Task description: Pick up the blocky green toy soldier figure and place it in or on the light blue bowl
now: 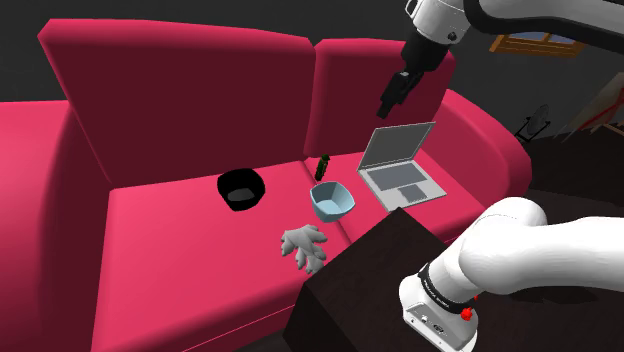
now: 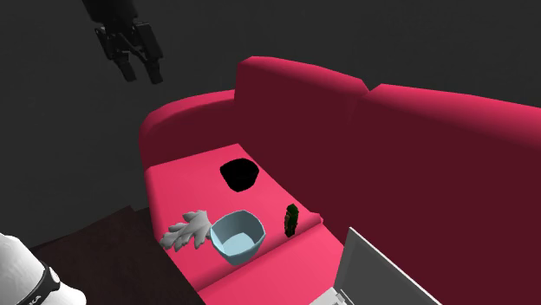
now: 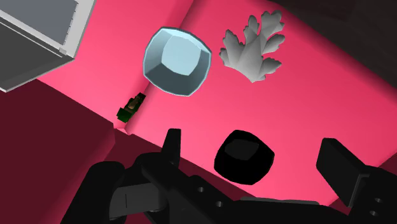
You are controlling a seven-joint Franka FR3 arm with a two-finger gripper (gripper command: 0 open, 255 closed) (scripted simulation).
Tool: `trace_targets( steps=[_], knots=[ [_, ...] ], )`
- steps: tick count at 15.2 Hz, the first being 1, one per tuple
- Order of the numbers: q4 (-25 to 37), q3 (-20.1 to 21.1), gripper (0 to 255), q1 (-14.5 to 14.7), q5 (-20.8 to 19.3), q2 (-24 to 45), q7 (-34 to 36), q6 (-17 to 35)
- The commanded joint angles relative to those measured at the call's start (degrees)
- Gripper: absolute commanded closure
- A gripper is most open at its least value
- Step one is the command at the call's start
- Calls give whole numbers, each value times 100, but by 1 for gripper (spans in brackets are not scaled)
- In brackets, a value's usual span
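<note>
Crimson sofa cushions carry everything, smooth and matte, with a seam running between the two seats. Nearest stands the robot's dark, wood-grained stand, pushed against the sofa's front. Just past it lies a pale grey, leafy, coral-like piece, flat on the seat. Behind that sits the light blue bowl, squarish with rounded corners and facets inside that the wrist view picks out plainly. The toy soldier stands upright just beside the bowl's far rim, in the seam close to the backrest. From the shoulder view it is a small dark green blocky shape, and the wrist view adds brownish patches on it. Towards the shoulder view's left, apart from the bowl, is a black bowl, glossy and rounded. On the other side, an open grey laptop rests on the right-hand cushion with its screen tilted back. The second exterior view catches one corner of it. Farthest and highest, the black tool hangs well above the cushions before the backrest. Its fingers stand wide apart, holding nothing, and the wrist view looks down between them onto the black bowl.
</note>
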Motion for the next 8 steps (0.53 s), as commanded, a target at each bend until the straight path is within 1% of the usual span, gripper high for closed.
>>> trace_targets(
  steps=[1, 8],
  knots=[
    [0, 0, 0, 0, 0, 0, 0, 0],
    [-479, -372, 0, -149, -151, 835, -381, 1238]
  ],
)
